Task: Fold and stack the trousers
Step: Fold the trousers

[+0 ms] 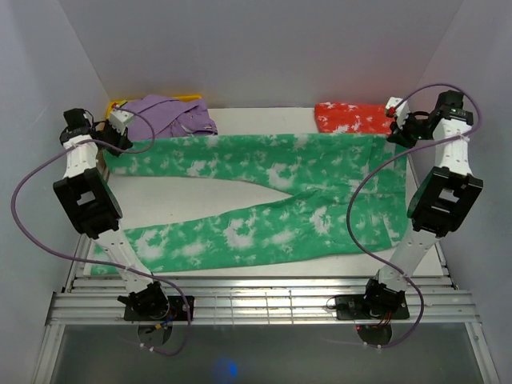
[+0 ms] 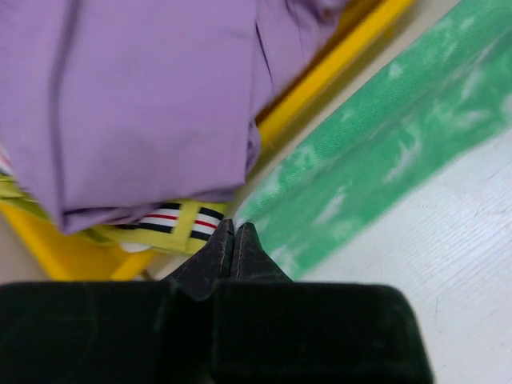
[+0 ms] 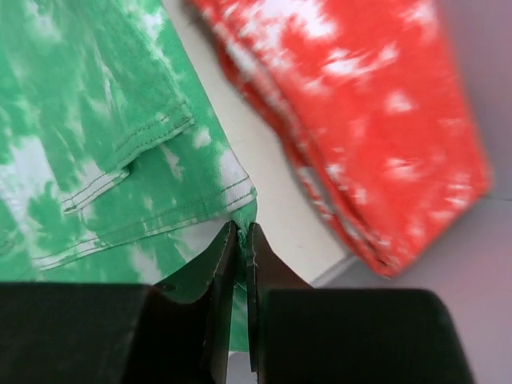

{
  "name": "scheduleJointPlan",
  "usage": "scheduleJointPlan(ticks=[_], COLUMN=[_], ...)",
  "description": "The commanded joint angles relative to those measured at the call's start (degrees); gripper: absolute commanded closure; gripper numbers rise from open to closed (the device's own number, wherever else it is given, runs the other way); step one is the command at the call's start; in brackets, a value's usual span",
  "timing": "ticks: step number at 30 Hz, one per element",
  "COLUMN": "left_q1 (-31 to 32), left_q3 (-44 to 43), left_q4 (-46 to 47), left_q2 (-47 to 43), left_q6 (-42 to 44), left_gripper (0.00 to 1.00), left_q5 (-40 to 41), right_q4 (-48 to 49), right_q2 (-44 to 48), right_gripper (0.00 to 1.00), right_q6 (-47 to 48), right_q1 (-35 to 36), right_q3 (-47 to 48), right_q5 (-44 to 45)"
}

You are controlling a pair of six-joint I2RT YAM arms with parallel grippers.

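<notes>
Green pair: your bright green tie-dye cloth trousers lie partly on the white table, waist to the right, far leg held up along the back edge
Red pair: folded red-orange tie-dye trousers sit back right, a thin bare strip from the green cloth
Left gripper: fingers pressed together at the far leg's hem corner; cloth is nipped
Right gripper: narrow, green waist-end corner pinched between the fingers
Room: walls close on both sides; bare table between the legs
Crowding: plain purple garment overhangs the yellow plastic bin just beside that hem
Hidden: your left arm covers part of the near cuff
</notes>
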State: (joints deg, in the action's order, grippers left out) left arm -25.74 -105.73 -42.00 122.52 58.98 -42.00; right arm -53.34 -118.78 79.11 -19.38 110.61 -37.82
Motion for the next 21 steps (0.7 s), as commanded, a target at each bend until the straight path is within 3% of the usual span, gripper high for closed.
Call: scheduleJointPlan(ticks=[1,6,10,15,21], left_q1=[-3.5,-5.9,-5.9,-5.3,-1.4], left_q3=[5.5,21.9,29.0,26.1,17.3], left_q4=[21.3,40.0,45.8,46.3,42.3], left_q2=[-13.8,-26.3,-30.6,-29.1,-21.9], left_q6=[-8.7,-14.7,-15.5,-18.3,-16.1], left_gripper=[1.00,1.00,1.00,1.00,1.00], left_q5=[3.1,3.1,4.6,5.4,8.6], right_q4=[11.1,14.0,18.7,24.5,27.1], right_q2=[9.6,20.1,25.4,29.6,23.4], right_gripper=[0.92,0.92,0.92,0.92,0.92], right_q6=[-3.1,0.9,1.5,1.3,-2.9], right_q1=[-5.8,-10.4,-11.9,-12.8,-12.3], right_q3=[-4.1,-14.8,-25.5,-36.1,-32.2], right_q5=[-1.7,-5.1,-4.7,-4.1,-4.2])
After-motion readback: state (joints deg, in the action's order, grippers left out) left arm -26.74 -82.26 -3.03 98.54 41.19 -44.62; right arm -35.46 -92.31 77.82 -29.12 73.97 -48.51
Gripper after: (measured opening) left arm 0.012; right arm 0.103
